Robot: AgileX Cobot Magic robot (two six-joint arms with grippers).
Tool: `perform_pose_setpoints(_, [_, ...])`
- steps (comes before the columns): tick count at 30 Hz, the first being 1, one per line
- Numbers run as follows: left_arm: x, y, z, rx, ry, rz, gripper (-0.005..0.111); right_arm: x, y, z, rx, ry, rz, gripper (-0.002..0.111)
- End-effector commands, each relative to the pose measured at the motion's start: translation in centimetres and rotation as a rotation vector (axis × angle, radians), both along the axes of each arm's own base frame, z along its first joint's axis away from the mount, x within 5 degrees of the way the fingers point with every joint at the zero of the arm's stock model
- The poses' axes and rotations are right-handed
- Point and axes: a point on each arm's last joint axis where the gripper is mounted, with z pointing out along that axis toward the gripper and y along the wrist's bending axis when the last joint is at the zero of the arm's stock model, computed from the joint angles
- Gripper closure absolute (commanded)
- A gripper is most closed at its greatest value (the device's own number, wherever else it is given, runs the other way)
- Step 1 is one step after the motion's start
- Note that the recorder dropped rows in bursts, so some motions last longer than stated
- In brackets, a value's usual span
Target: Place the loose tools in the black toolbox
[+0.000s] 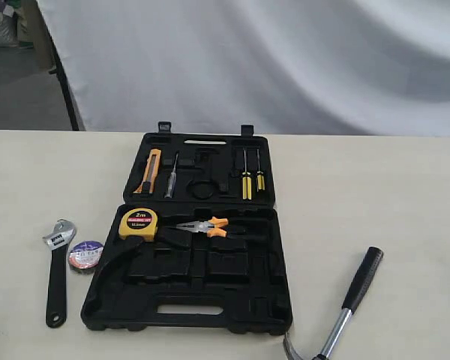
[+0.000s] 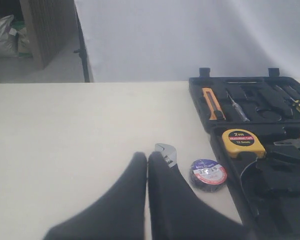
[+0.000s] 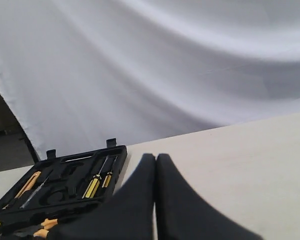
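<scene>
The black toolbox (image 1: 281, 247) lies open in the middle of the table. To its left lie the black-handled wrench (image 1: 57, 271) and the small bluish tape roll (image 1: 85, 255). The hammer (image 1: 352, 296) lies at the front right, its head partly cut off by the frame. In the left wrist view my left gripper (image 2: 147, 158) is shut and empty, with the wrench's silver head (image 2: 166, 152) just beyond its tips and the tape roll (image 2: 208, 174) beside it. In the right wrist view my right gripper (image 3: 155, 159) is shut and empty, off the toolbox's (image 3: 20, 212) side. Neither gripper shows in the exterior view.
The toolbox holds a yellow tape measure (image 1: 138, 223), orange-handled pliers (image 1: 202, 227), an orange knife (image 1: 151, 169) and two yellow-handled screwdrivers (image 1: 252, 180). A white cloth (image 1: 285, 60) hangs behind the table. Bare beige tabletop (image 1: 390, 195) spreads to both sides.
</scene>
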Motion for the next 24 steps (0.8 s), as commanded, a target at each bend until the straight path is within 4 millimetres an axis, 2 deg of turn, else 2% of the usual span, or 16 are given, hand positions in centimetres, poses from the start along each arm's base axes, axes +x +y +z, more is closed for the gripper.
perform_pose_setpoints(1, [0.0, -0.1, 0.0, -0.008, -0.003, -0.009, 0.106, -0.1, 0.1, -0.4, -0.050, 0.026, 0.015, 0.109])
perform_pose_setpoints(8, [0.0, -0.1, 0.0, -0.008, -0.003, -0.009, 0.106, 1.1, 1.2, -1.7, -0.139, 0.205, 0.142, 0.109])
perform_pose_setpoints(13, [0.0, -0.1, 0.0, -0.008, -0.003, -0.009, 0.106, 3.0, 2.3, -1.9, -0.207, 0.374, 0.203, 0.109])
perform_pose_setpoints(17, [0.0, -0.1, 0.0, -0.008, -0.003, -0.009, 0.106, 4.6, 4.0, -1.9, -0.222, 0.517, 0.283, 0.109])
perform_pose_setpoints(20, [0.0, -0.1, 0.0, -0.008, -0.003, -0.009, 0.106, 5.7, 7.0, -0.9, -0.267, 0.560, 0.435, 0.109])
perform_pose_setpoints(24, [0.0, -0.1, 0.0, -0.008, -0.003, -0.009, 0.106, 6.5, 11.2, 0.6, -0.306, 0.493, 0.589, 0.109])
